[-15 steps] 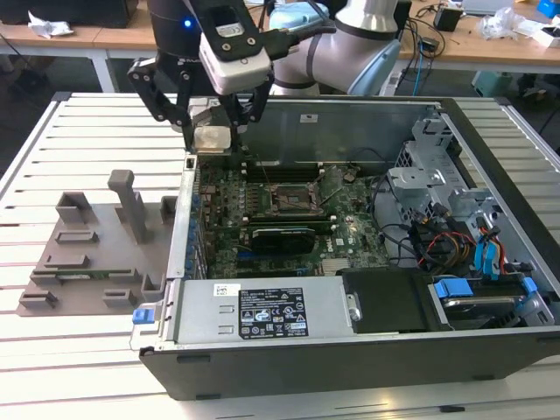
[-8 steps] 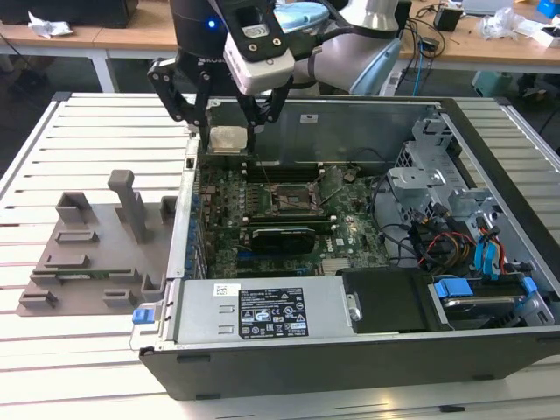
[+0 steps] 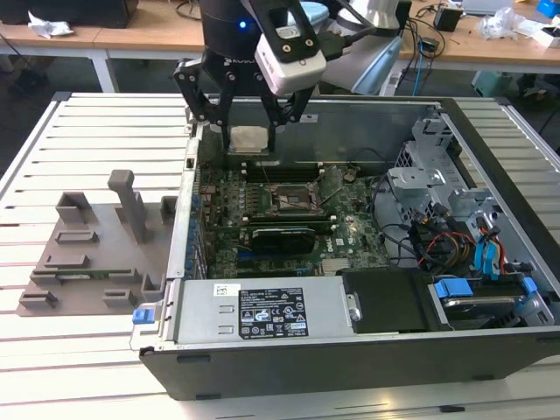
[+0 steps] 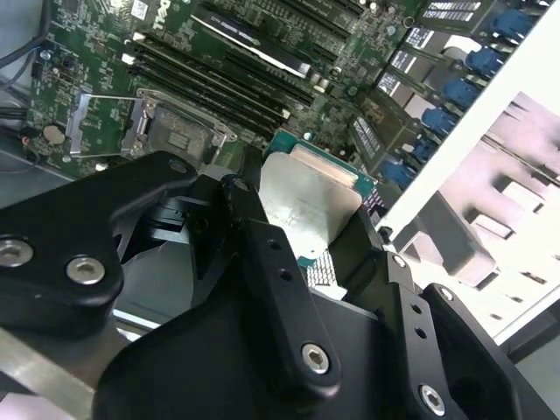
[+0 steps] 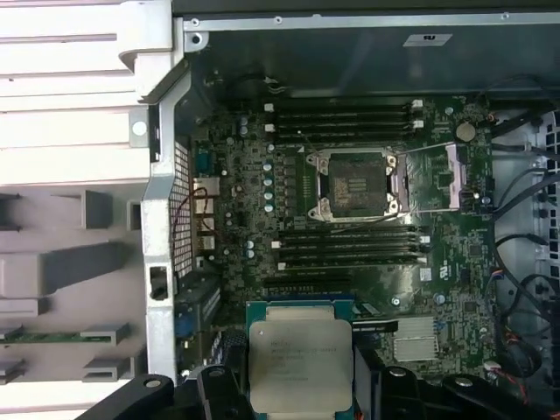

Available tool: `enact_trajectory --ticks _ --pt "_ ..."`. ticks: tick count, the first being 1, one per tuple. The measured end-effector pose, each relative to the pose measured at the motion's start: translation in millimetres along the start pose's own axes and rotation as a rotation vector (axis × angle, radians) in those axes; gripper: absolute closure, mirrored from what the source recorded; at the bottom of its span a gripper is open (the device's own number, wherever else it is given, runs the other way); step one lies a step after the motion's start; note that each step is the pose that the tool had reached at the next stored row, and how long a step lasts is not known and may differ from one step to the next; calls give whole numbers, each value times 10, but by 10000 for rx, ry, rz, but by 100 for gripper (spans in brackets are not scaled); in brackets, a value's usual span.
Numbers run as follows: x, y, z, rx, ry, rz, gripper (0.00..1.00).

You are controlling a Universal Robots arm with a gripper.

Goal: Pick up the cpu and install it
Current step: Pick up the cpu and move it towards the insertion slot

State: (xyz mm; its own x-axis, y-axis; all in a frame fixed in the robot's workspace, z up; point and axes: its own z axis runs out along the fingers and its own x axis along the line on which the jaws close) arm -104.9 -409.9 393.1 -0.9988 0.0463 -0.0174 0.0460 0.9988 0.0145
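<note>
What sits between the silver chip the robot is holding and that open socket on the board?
In the first wrist view, rows of long black memory slots cross the board between the cpu and the socket.

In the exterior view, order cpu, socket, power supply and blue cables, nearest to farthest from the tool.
1. cpu, held in the tool.
2. socket, on the motherboard, mid-case.
3. power supply, along the near wall.
4. blue cables, toward the exterior view's right.

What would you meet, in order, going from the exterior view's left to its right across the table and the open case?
A grey parts holder → cpu in the gripper → motherboard socket → blue cable connectors.
</note>
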Motion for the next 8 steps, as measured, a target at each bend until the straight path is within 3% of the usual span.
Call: enact_trajectory --ticks 8 --pt "-196 9 4 1 8 1 45"
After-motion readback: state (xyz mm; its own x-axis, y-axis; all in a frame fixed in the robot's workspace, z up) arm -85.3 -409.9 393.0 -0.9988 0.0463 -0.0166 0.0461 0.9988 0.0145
